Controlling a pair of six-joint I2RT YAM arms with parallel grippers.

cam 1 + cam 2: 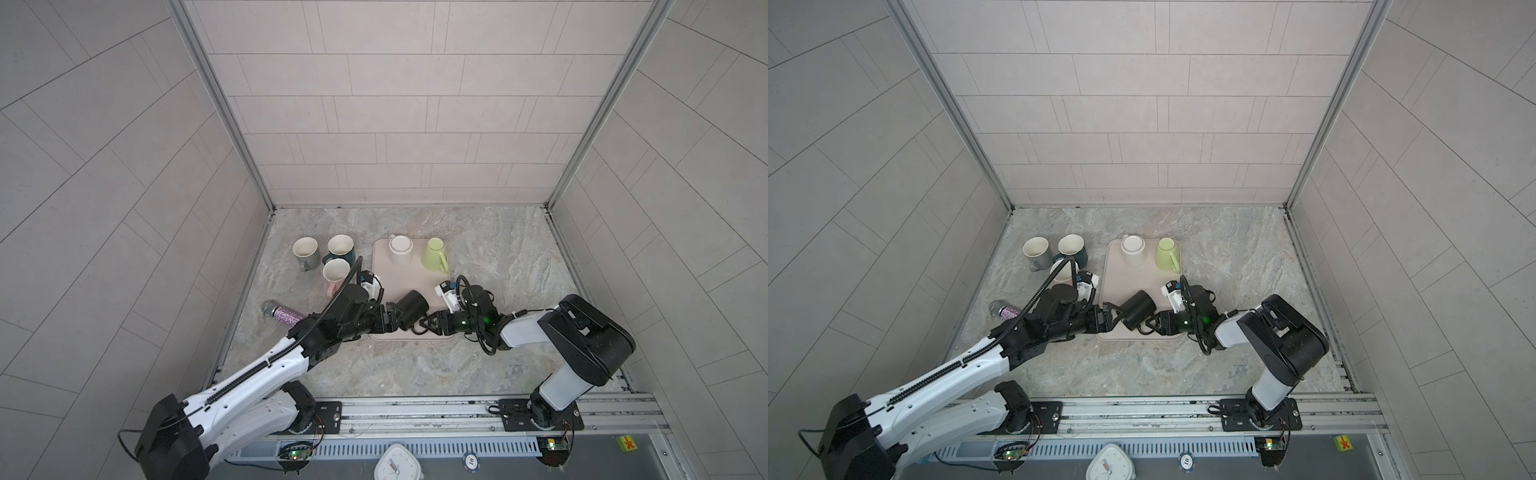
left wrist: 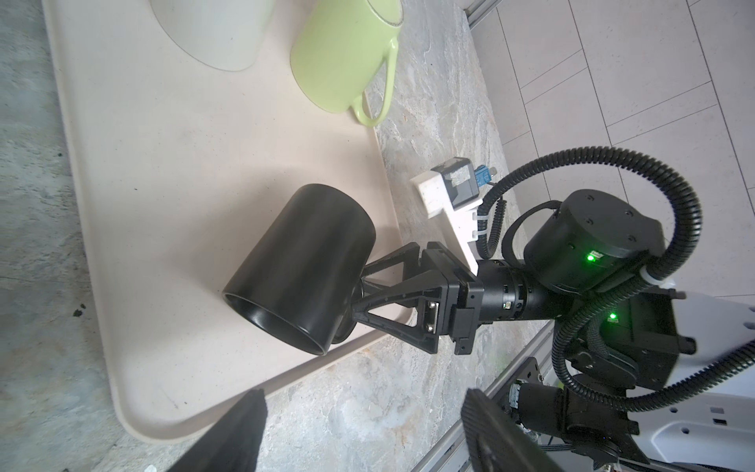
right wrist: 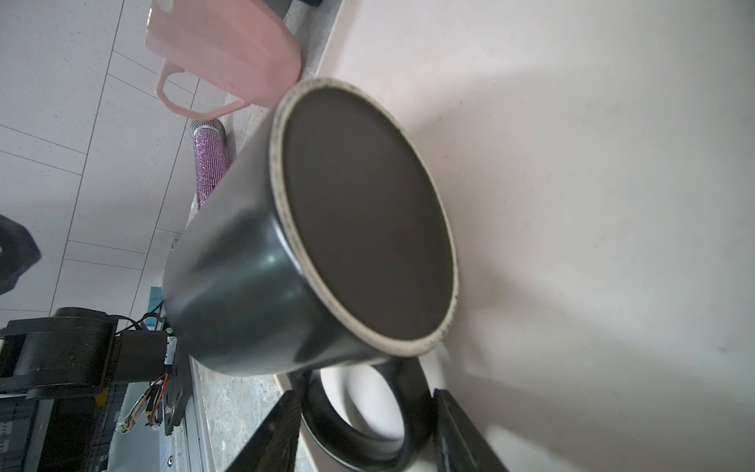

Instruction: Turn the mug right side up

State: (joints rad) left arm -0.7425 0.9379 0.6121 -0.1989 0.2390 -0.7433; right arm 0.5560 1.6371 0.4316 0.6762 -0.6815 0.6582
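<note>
The black mug [image 1: 411, 309] [image 1: 1138, 309] is tipped over above the front of the beige tray [image 1: 415, 278]. Its flat bottom [image 3: 367, 212] faces the right wrist camera and its mouth [image 2: 282, 323] points toward the left arm. My right gripper [image 1: 426, 324] [image 1: 1152, 324] [image 3: 365, 412] is shut on the mug's handle [image 3: 355, 445], one finger on each side of the loop. My left gripper [image 1: 392, 318] [image 1: 1111, 316] [image 2: 363, 408] stands open just left of the mug's mouth. Nothing sits between its fingers [image 2: 245, 429], which hang over the marble by the tray's front edge.
A white mug [image 1: 401, 249] and a green mug [image 1: 434, 253] stand upside down at the back of the tray. Left of the tray stand a grey mug [image 1: 305, 251], a dark teal mug [image 1: 340, 248] and a pink mug [image 1: 336, 274], all upright. A glittery purple microphone [image 1: 282, 313] lies nearer the front.
</note>
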